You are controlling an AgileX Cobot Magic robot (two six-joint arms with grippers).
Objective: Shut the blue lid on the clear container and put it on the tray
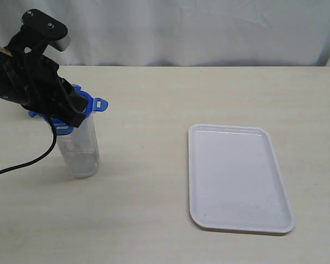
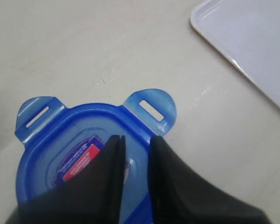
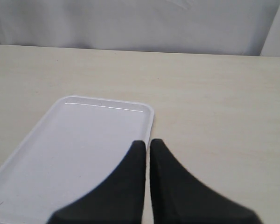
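lid (image 1: 91,103) sits atop the container (image 1: 83,151), flaps seemingly unsnapped. left claw (image 2: 136,140) over it, jaws narrow, grip unclear. right claw (image 3: 147,142) closed, empty. tray (image 1: 236,176), well right of container, awaits.

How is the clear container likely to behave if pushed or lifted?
Probably tippy: the clear container stands tall and narrow on a small base, so a push near the blue lid could topple it. Likely light, since it looks empty. Its smooth plastic wall may slip when gripped.
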